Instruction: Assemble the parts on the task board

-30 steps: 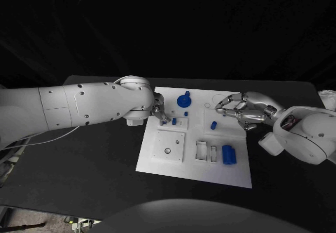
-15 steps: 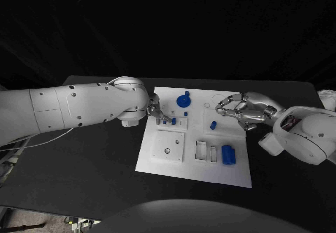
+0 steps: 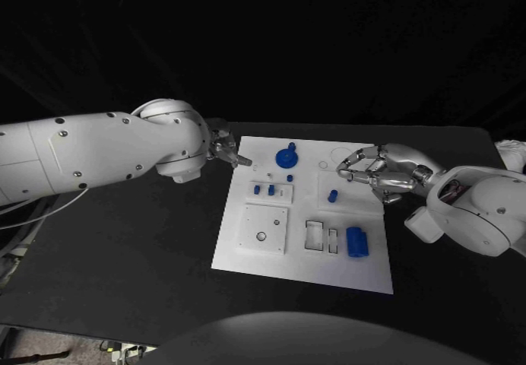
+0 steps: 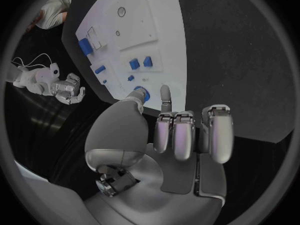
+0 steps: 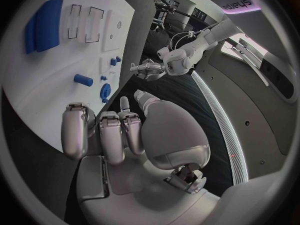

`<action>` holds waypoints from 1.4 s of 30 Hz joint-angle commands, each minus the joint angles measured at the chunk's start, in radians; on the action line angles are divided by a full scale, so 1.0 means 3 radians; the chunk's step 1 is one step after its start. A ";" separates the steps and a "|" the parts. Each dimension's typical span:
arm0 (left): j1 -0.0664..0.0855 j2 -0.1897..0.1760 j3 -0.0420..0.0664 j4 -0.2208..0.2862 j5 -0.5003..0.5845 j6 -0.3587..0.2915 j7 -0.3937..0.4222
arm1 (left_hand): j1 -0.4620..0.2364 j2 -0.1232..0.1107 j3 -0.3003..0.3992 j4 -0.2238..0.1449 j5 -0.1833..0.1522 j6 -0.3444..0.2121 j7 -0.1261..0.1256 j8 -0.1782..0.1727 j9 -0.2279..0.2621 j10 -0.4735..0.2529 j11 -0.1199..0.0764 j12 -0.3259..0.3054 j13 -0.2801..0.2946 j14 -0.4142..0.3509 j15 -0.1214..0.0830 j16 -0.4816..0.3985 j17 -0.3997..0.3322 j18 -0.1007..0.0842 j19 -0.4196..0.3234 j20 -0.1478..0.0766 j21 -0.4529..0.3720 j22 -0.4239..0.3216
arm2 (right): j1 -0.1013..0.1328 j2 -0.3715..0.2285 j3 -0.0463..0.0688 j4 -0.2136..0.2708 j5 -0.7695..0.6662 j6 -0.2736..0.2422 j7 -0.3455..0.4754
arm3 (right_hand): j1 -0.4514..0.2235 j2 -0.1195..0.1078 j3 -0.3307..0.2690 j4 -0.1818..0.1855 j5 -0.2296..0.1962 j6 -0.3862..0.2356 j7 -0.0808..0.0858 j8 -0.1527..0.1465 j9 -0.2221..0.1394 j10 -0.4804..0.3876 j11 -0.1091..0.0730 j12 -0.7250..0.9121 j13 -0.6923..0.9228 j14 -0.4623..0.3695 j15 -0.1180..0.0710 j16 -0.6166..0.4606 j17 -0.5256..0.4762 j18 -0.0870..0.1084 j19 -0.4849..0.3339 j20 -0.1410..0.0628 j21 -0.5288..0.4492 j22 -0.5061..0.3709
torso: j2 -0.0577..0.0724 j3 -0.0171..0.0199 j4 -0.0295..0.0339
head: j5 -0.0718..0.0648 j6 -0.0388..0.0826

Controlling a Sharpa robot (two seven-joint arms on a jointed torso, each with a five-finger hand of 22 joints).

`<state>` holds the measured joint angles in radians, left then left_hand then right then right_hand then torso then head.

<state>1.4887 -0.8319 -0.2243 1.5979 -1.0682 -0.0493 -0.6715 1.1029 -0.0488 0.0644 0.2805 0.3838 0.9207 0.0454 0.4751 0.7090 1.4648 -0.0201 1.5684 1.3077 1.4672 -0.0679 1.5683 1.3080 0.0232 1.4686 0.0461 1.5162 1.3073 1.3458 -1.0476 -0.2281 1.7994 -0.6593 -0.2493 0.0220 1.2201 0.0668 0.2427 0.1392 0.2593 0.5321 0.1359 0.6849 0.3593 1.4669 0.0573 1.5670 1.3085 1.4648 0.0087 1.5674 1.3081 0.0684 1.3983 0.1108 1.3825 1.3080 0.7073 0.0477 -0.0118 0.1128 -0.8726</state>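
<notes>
1. Task board (image 3: 283,251): white plate, mid-table, flat on the black table (image 3: 143,251). I judge it stiff and unlikely to shift under light pressing.
2. Parts: large blue block (image 3: 357,241) near the board's right edge, just beside two open rectangular slots (image 3: 324,236); small blue peg (image 3: 332,195) standing mid-board; two small blue studs (image 3: 264,188) standing in a raised square towards the left edge; blue round knob piece (image 3: 287,157) at the far edge.
3. Handling (my judgement): parts look like light, rigid moulded plastic w/ smooth faces, so prob. slippery. I'd take the block across its long sides; the peg wants a fingertip pinch at mid-length, since it could tip over.
4. Left hand (image 3: 225,147): hovers at the board's far-left corner, near the knob piece, touching nothing I can see. In the left wrist view the fingers (image 4: 185,132) are curled side by side, thumb apart, nothing held.
5. Right hand (image 3: 378,173): over the board's right edge, near the peg but apart from it. Fingers (image 5: 103,135) bent inward, thumb apart, nothing held, no contact w/ the board.
</notes>
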 commanded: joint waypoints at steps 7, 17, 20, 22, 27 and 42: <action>0.0133 0.0073 -0.0012 0.0024 -0.0029 -0.0952 0.1439 | 0.1482 -0.0262 0.0824 -0.0432 -0.0674 -0.0458 0.0287 -0.0579 -0.0519 -0.1970 0.0240 -0.3174 -0.1027 0.0155 0.0204 -0.0248 0.0734 0.0076 -0.0129 0.0108 -0.0474 0.0653 | -0.0003 0.0018 -0.0001 -0.0008 -0.0001 0.0019 0.0072 | 0.0034 -0.0008 -0.0011 -0.0013 0.0016 -0.0025 0.0004 -0.0008 -0.0006 0.0346 -0.0018 0.0013 0.0874 0.0353 -0.0025 0.0011 0.0876 -0.0038 -0.0012 0.0009 -0.0005 0.0623 | 0.0005 -0.0004 -0.0004 | 0.0011 0.0000; -0.0079 0.0448 -0.0015 -0.0188 -0.1348 -0.0971 0.2005 | 0.1604 -0.0597 0.0806 -0.0042 -0.0575 -0.0021 0.0118 -0.1117 -0.1265 -0.2109 0.0173 -0.4434 -0.2819 0.0227 0.0044 -0.0454 0.0496 0.0064 0.0087 0.0006 -0.0357 0.0664 | -0.0005 0.0001 -0.0001 -0.0012 0.0003 0.0020 0.0119 | 0.0033 -0.0011 -0.0015 -0.0012 0.0016 -0.0024 0.0004 -0.0008 -0.0007 0.0346 -0.0018 0.0013 0.0874 0.0353 -0.0025 0.0011 0.0876 -0.0038 -0.0011 0.0009 -0.0005 0.0624 | 0.0013 -0.0011 -0.0013 | -0.0001 0.0000; -0.0158 0.0572 -0.0014 -0.0285 -0.1503 -0.0804 0.2036 | 0.1610 -0.0595 0.0711 -0.0024 -0.0572 0.0067 0.0117 -0.1176 -0.1369 -0.2096 0.0175 -0.4518 -0.3056 0.0224 0.0032 -0.0484 0.0455 0.0069 0.0078 0.0013 -0.0398 0.0649 | -0.0005 -0.0012 -0.0001 -0.0008 0.0003 0.0017 0.0126 | 0.0033 -0.0011 -0.0015 -0.0012 0.0016 -0.0024 0.0004 -0.0008 -0.0007 0.0346 -0.0018 0.0013 0.0874 0.0353 -0.0025 0.0011 0.0876 -0.0038 -0.0011 0.0009 -0.0005 0.0624 | 0.0011 -0.0008 -0.0012 | -0.0002 0.0000; -0.0203 0.0639 -0.0013 -0.0347 -0.1578 -0.0749 0.2042 | 0.1621 -0.0575 0.0678 -0.0022 -0.0565 0.0101 0.0122 -0.1204 -0.1416 -0.2067 0.0179 -0.4534 -0.3155 0.0223 0.0032 -0.0490 0.0442 0.0072 0.0072 0.0015 -0.0420 0.0642 | -0.0005 -0.0021 -0.0001 -0.0004 0.0003 0.0017 0.0130 | 0.0033 -0.0011 -0.0015 -0.0012 0.0016 -0.0024 0.0004 -0.0008 -0.0007 0.0346 -0.0018 0.0013 0.0874 0.0353 -0.0025 0.0011 0.0876 -0.0038 -0.0011 0.0009 -0.0005 0.0624 | 0.0013 -0.0006 -0.0014 | -0.0008 0.0000; -0.0280 0.0745 -0.0011 -0.0474 -0.1705 -0.0731 0.2011 | 0.1630 -0.0577 0.0624 -0.0024 -0.0464 0.0196 0.0109 -0.1225 -0.1485 -0.1994 0.0172 -0.4538 -0.3306 0.0221 0.0022 -0.0515 0.0403 0.0072 0.0080 0.0010 -0.0425 0.0642 | -0.0005 -0.0038 -0.0001 0.0004 0.0002 0.0020 0.0136 | 0.0034 -0.0014 -0.0017 -0.0014 0.0017 -0.0025 0.0003 -0.0008 -0.0008 0.0346 -0.0019 0.0013 0.0874 0.0353 -0.0025 0.0011 0.0876 -0.0038 -0.0010 0.0009 -0.0004 0.0624 | 0.0011 -0.0008 -0.0012 | -0.0022 0.0000; -0.0374 0.0857 -0.0011 -0.0599 -0.1871 -0.0618 0.1959 | 0.1588 -0.0568 0.0650 -0.0010 -0.0259 0.0432 0.0091 -0.1196 -0.1561 -0.1688 0.0155 -0.4412 -0.3453 0.0223 0.0000 -0.0552 0.0320 0.0077 0.0090 -0.0013 -0.0457 0.0636 | -0.0006 -0.0063 -0.0001 0.0015 0.0000 0.0025 0.0149 | 0.0039 -0.0020 -0.0023 -0.0017 0.0029 -0.0022 0.0001 -0.0006 -0.0011 0.0346 -0.0020 0.0013 0.0874 0.0353 -0.0025 0.0011 0.0876 -0.0038 -0.0010 0.0009 -0.0005 0.0624 | 0.0006 -0.0011 -0.0009 | -0.0037 0.0000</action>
<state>1.3792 -0.5797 -0.2282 1.4198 -1.5996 -0.2639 -0.0931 1.5852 -0.2197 0.2553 0.2742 0.3043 1.0440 0.0732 0.1116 0.2415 0.9511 0.0262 0.2405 0.2732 1.4657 -0.0627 1.4062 1.3075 0.0397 1.4666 0.0478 1.3825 1.3073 1.3451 -1.0661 -0.2282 1.8015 -0.6564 -0.2510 0.0523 1.2241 0.0627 0.2388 0.1352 0.2634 0.5321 0.1359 0.6849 0.3574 1.4669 0.0573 1.5670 1.3084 1.4648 0.0087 1.5674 1.3076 0.0685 1.3984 0.1109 1.3825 1.3075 0.7086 0.0453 -0.0137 0.1014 -0.8726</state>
